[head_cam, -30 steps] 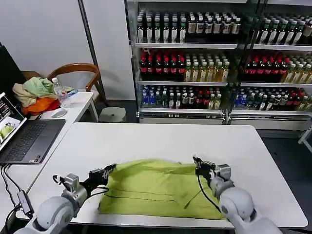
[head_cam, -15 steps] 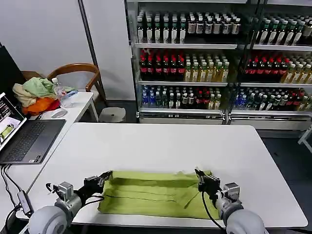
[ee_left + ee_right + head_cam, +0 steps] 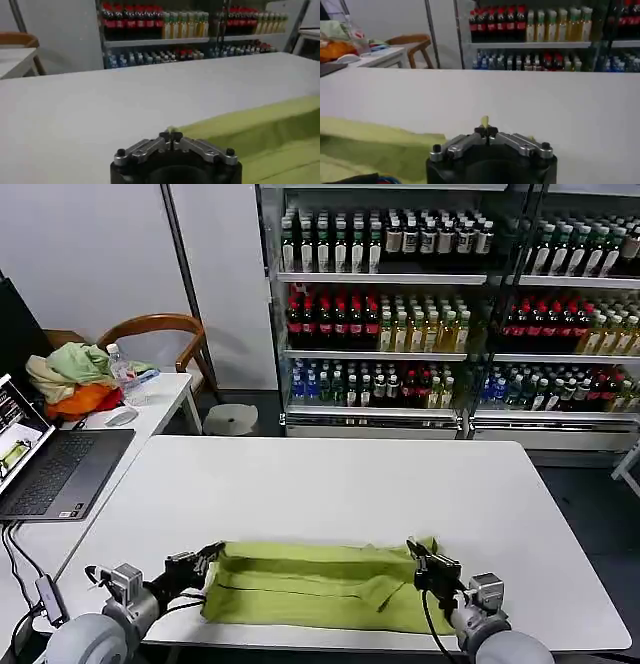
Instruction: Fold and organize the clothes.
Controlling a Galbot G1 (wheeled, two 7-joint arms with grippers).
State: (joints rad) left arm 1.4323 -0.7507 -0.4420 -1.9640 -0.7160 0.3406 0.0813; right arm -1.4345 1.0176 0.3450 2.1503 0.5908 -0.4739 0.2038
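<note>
Since the earlier frames the far edge of the shirt has been drawn toward the near edge, so the spread of cloth has shrunk to a low, wide band, and both arms have sunk lower in the head view. The shirt lies along the bottom centre of that frame, on the near part of the white tabletop, doubled over itself with a fold line running across its width.

The step in hand looks like the first lengthwise fold: the far hem is being laid over the near half. Next, I judge, the held corners need setting down square on the lower layer and releasing, then the cloth wants re-gripping for a fold across its width.

The left end effector sits at the band's upper left corner, lower left of the head view; in the left wrist view its fingers are pressed together with a sliver of green cloth pinched between the tips. The right end effector is at the upper right corner, fingers likewise closed tight on a small peak of fabric.

Farther out, a laptop lies on a side desk at the left edge, and bottle shelves fill the top of the frame.
</note>
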